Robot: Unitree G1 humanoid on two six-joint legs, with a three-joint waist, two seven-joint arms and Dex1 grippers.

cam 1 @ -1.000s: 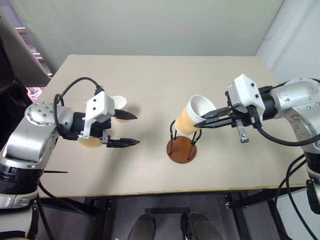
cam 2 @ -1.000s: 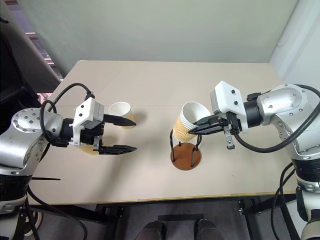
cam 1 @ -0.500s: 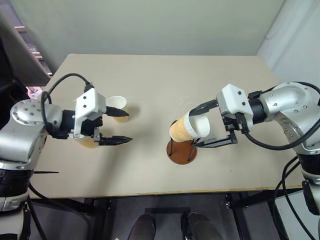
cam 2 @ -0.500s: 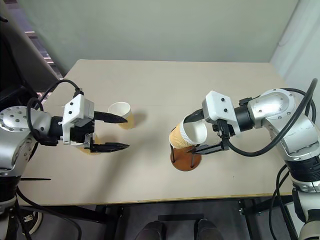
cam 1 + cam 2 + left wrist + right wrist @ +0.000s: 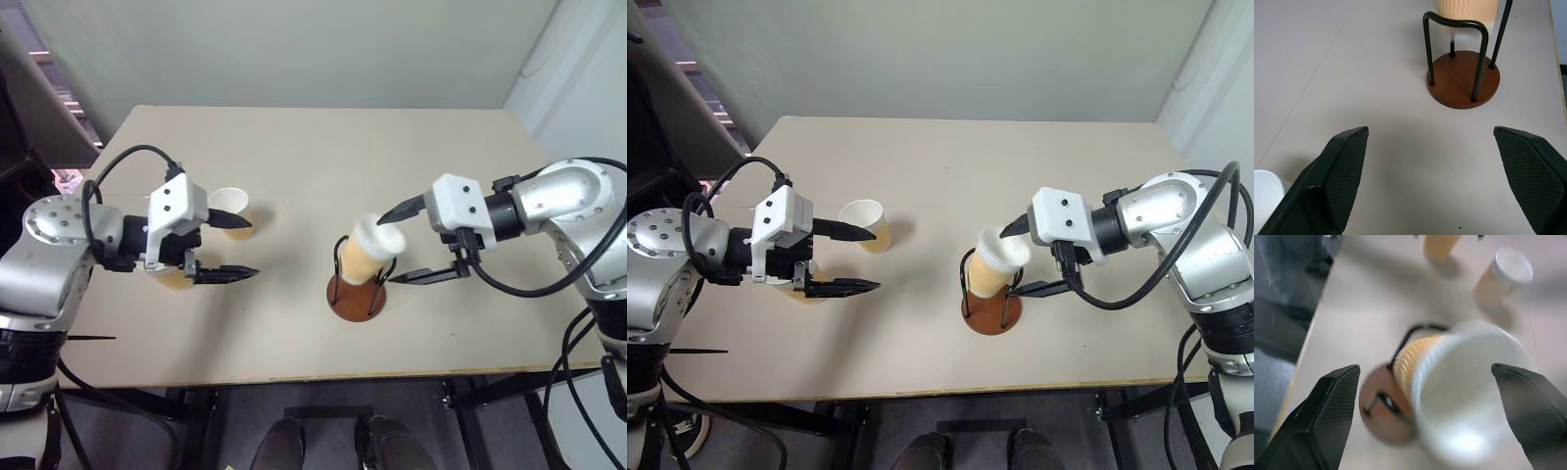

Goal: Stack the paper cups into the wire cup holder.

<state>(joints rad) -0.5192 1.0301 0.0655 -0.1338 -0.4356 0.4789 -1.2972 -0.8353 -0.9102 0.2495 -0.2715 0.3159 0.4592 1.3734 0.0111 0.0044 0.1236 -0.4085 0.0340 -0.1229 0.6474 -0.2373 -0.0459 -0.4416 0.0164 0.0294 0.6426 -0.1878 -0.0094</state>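
Reaching in from right, right tool spread wide, fingers clear of paper cup tilted inside wire cup holder. Left tool spread, level above desk, second cup beside it.

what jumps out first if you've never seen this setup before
The eye lands on the tan paper cup sitting tilted in the wire cup holder near the middle of the table, with the right gripper open on either side of it. On the left side, the left gripper hangs open beside two more paper cups, one upright and the other partly hidden behind that gripper.
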